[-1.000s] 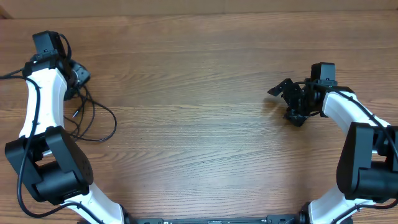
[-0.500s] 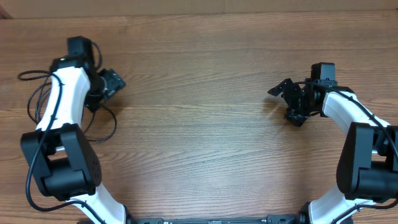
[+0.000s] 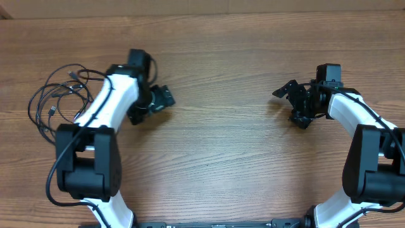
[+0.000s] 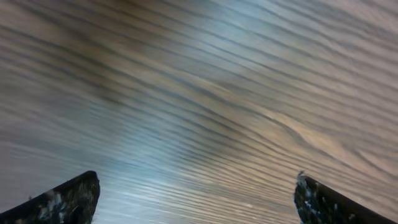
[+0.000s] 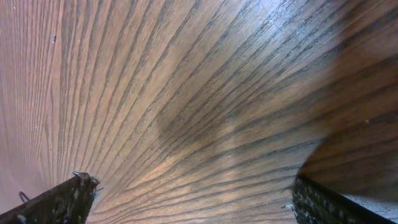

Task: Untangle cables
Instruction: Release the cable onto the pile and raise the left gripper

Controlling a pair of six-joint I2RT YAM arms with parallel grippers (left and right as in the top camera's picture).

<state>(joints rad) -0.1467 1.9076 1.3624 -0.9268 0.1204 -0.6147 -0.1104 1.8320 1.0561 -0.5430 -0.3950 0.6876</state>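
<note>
The cables [image 3: 56, 101] lie as a loose tangle of thin black loops with small silvery tips at the far left of the wooden table [image 3: 215, 158]. My left gripper [image 3: 155, 106] hangs to their right, well apart from them, and its jaws stand wide. In the left wrist view its fingertips [image 4: 73, 198] frame only blurred bare wood, and no cable shows there. Far off at the right of the table, my right gripper [image 3: 290, 105] is open too. In the right wrist view only wood grain lies between its fingertips [image 5: 67, 200].
The left arm's white link [image 3: 104, 104] stretches between the tangle and its gripper, partly over the cables' right edge. The table's far edge [image 3: 202, 14] runs along the top of the overhead view. Both arm bases sit at the near edge.
My left arm has swung right, away from the far-left corner, and its jaws have opened. The cables now lie free on the table behind it. The right arm has not moved.
</note>
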